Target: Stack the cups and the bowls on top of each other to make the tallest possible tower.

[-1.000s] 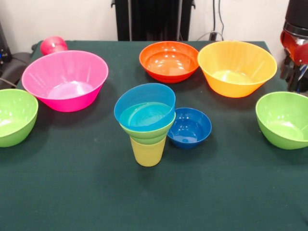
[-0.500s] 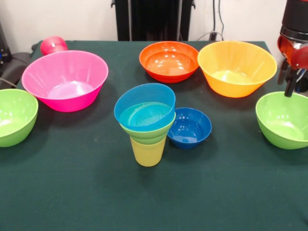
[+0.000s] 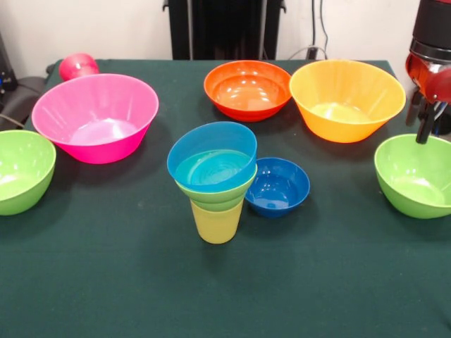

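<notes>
My gripper [image 3: 425,127] is hanging at the table's right edge, right above the far rim of a lime green bowl [image 3: 414,174]. Can't tell if it's open. The tower [image 3: 213,176] is sitting mid-table, well apart.

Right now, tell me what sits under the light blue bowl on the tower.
Under the light blue bowl sits a lime green bowl, nested over the yellow cup. A second green rim seems to show beneath; the nesting hides the bowls' lower parts.
</notes>
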Action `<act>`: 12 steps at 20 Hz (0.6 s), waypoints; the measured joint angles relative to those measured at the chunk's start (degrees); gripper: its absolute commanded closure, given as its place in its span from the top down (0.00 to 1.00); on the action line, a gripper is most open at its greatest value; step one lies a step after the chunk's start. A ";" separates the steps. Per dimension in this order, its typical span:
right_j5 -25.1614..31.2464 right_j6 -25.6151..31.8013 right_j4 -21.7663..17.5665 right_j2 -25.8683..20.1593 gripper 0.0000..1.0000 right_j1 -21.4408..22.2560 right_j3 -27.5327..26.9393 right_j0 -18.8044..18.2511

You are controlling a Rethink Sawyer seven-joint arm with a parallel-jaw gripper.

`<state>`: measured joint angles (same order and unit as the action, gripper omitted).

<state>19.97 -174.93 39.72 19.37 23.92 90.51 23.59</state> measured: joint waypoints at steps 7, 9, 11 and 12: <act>0.01 0.00 0.00 -0.01 1.00 -1.03 0.00 0.28; 0.00 0.00 0.00 -0.01 1.00 -1.30 0.00 0.37; 0.00 0.00 0.00 -0.02 1.00 -1.65 -0.01 0.60; 0.00 0.00 0.00 -0.02 1.00 -1.79 -0.01 0.69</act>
<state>19.97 -174.93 39.72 19.36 22.13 90.50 24.28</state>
